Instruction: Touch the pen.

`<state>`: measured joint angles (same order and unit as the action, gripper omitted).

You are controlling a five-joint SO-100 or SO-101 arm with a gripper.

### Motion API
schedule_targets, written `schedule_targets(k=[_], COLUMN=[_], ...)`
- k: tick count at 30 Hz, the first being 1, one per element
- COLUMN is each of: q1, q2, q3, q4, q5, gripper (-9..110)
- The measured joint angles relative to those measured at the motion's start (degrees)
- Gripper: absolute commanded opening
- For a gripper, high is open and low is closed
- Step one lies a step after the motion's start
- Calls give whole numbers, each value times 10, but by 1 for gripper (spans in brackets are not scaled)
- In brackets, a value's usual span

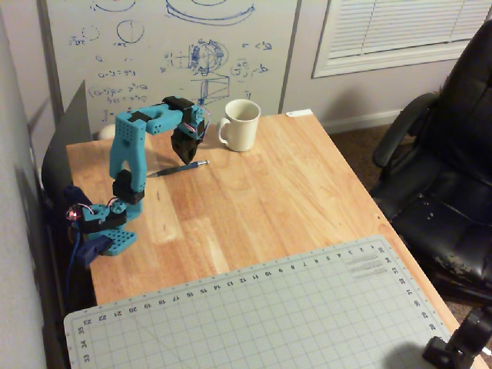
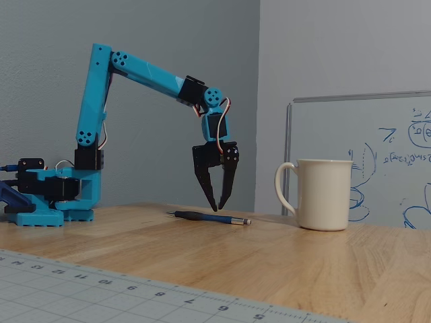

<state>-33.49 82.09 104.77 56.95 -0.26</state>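
Pen (image 2: 209, 217) lies flat on wooden bench (image 1: 254, 200), just left of mug (image 2: 323, 194) in a fixed view. Jaws (image 2: 217, 205) point down, slightly apart, tips hovering just above pen's middle, holding nothing.

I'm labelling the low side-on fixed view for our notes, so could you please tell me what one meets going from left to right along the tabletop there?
Arm's blue base → pen lying on the table, with the gripper hanging tips-down just above its middle → cream mug → whiteboard at the right edge.
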Motion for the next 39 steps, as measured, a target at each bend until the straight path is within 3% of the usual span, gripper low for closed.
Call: schedule_targets(k=[39], q1=[0], q2=[-21], q3=[-1], q4=[0], q5=[0], gripper=[1])
